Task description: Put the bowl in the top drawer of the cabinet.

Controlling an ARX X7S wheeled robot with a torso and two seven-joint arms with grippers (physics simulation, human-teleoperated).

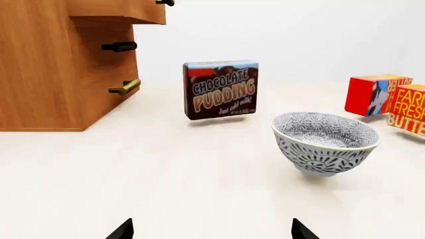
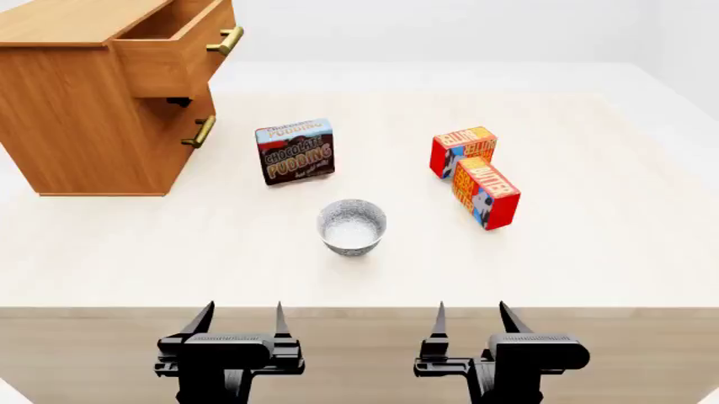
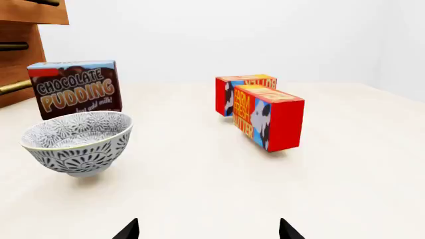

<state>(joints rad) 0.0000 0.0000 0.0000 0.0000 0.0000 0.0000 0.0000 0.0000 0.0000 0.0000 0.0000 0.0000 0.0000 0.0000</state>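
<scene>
Bowl (image 2: 352,225) upright on table (image 2: 584,252) | top drawer (image 2: 180,46) open

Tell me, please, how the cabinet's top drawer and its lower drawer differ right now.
The top drawer is pulled out, its box open from above; the lower drawer sits shut, flush with the cabinet. The top drawer's handle juts forward past the lower drawer's. Both have light-brown wood fronts and one brass bar handle.

Bowl (image 2: 352,225) upright mid-table; top drawer (image 2: 174,52) open; both pincers agape.
</scene>
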